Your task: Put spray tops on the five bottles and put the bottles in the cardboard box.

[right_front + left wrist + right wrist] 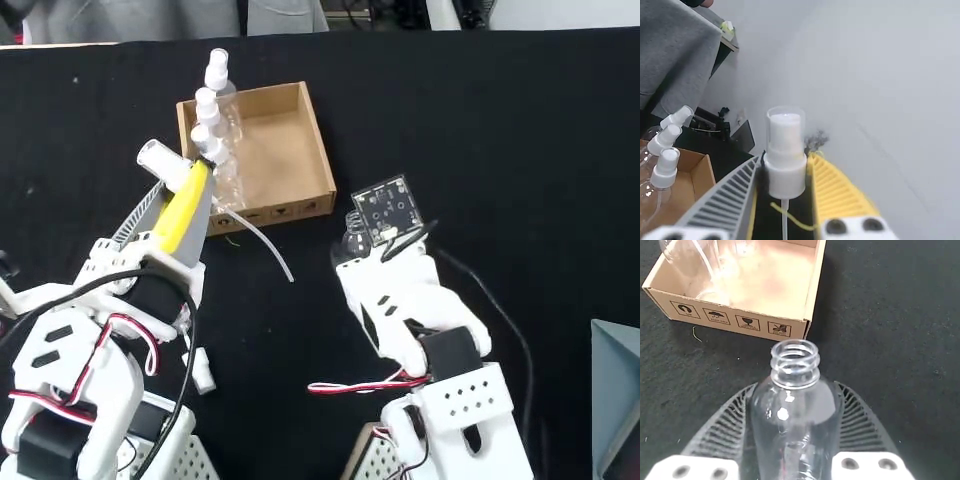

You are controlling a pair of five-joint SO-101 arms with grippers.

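uncapped bottle [794, 410] clamped in right fingers [720, 435] | spray top [785, 165] pinched in left fingers [837, 192] | cardboard box [735, 320] nearby

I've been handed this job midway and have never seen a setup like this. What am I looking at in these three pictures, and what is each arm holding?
These are two small robot arms, side by side at a black-covered table. The high view looks down over everything. The other two pictures come from a camera on each arm's wrist, so each looks out along that arm's own pincer.

The left pincer is shut on a white spray top, near the edge of the cardboard box. The right pincer is shut on a clear bottle whose neck is open, with no top on it yet, close to the box. Three bottles with spray tops are already in the box, along one wall.
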